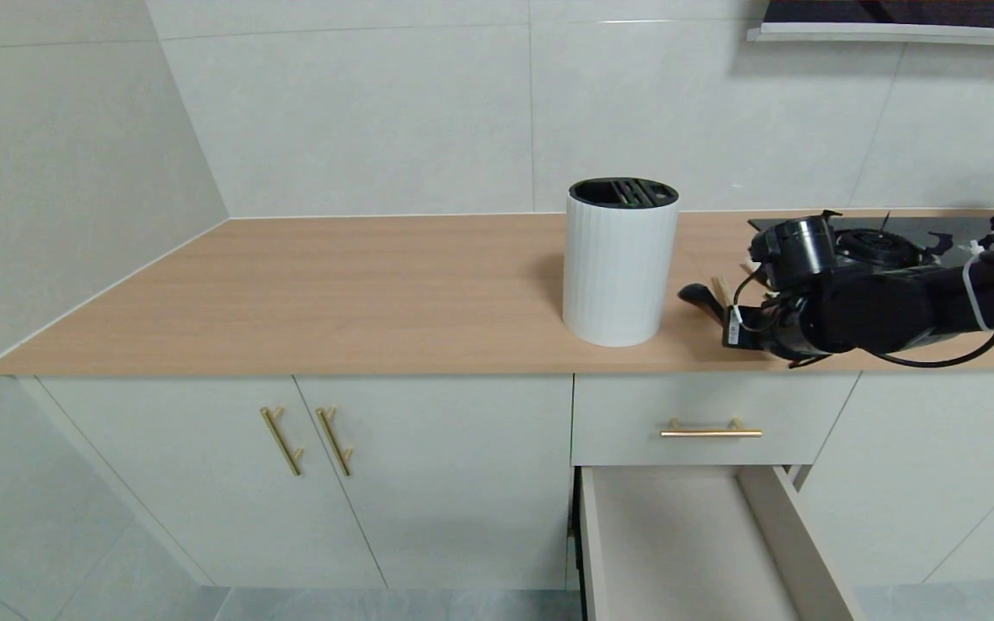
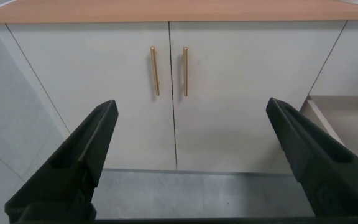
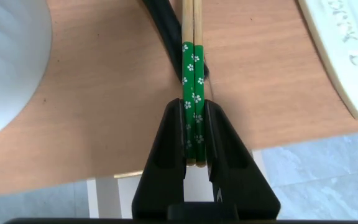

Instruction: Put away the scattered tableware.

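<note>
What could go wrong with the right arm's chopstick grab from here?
1. The right gripper pinches the chopsticks near their green ends; the long free length may swing or scissor apart on lifting.
2. A black utensil handle seems to cross just under them and could get dragged along.
3. The holder has narrow top slots, so loosely aligned tips may miss.
</note>
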Available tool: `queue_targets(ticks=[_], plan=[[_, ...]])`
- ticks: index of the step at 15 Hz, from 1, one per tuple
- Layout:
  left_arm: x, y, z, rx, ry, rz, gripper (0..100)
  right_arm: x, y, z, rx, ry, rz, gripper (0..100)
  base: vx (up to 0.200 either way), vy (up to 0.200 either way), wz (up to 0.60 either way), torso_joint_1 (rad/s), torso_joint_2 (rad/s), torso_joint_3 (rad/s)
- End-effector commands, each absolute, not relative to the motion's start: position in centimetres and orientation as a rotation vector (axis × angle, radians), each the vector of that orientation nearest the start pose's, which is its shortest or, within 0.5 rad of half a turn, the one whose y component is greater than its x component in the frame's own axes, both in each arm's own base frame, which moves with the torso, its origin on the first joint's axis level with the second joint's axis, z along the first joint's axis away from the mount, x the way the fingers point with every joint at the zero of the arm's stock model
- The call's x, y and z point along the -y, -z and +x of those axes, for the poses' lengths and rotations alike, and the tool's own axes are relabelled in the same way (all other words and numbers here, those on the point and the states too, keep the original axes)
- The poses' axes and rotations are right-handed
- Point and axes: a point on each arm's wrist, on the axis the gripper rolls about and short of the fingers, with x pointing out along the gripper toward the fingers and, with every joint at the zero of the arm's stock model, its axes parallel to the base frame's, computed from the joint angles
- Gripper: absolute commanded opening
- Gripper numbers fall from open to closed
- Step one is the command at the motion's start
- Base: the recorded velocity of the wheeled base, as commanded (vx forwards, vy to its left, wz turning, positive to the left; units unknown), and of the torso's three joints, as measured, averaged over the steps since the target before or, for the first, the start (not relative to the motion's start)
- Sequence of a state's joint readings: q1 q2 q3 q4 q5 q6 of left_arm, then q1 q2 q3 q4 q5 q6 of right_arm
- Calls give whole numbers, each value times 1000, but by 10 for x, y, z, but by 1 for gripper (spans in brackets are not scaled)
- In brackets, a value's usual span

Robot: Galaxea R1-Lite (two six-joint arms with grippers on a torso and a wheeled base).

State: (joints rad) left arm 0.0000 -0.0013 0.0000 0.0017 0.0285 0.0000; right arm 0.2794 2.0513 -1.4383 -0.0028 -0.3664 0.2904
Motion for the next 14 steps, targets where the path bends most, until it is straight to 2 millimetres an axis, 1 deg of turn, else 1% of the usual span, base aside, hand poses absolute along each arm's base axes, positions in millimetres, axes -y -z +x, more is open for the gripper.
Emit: queue_targets(ticks=[1,2,3,5,7,8,10,12,14], plan=[[-1,-75,-23,-2,-29,0,100,-97,-200,356,-521,146,105,0,0,0,0,0,0,0],[-1,-75,-23,-2,-29,0,100,-95,-205,347,-514,142,108,0,0,0,0,0,0,0],[-1,-75,-23,-2,-29,0,100,-91,-213,332,-505,131,114,0,0,0,0,0,0,0],[-1,-75,-23,-2,-29,0,100,-84,-227,289,-496,57,132,0,0,0,0,0,0,0],[-1,-75,-23,-2,-29,0,100,-79,-230,263,-518,-6,141,0,0,0,0,0,0,0],[-1,-75,-23,-2,-29,0,100,-73,-236,240,-559,-54,144,0,0,0,0,0,0,0],[-1,-75,-23,-2,-29,0,100,-66,-247,207,-600,-176,157,0,0,0,0,0,0,0],[-1,-75,-23,-2,-29,0,100,-60,-248,184,-643,-289,97,0,0,0,0,0,0,0],[-1,-75,-23,-2,-29,0,100,-60,-246,179,-657,-311,71,0,0,0,0,0,0,0]])
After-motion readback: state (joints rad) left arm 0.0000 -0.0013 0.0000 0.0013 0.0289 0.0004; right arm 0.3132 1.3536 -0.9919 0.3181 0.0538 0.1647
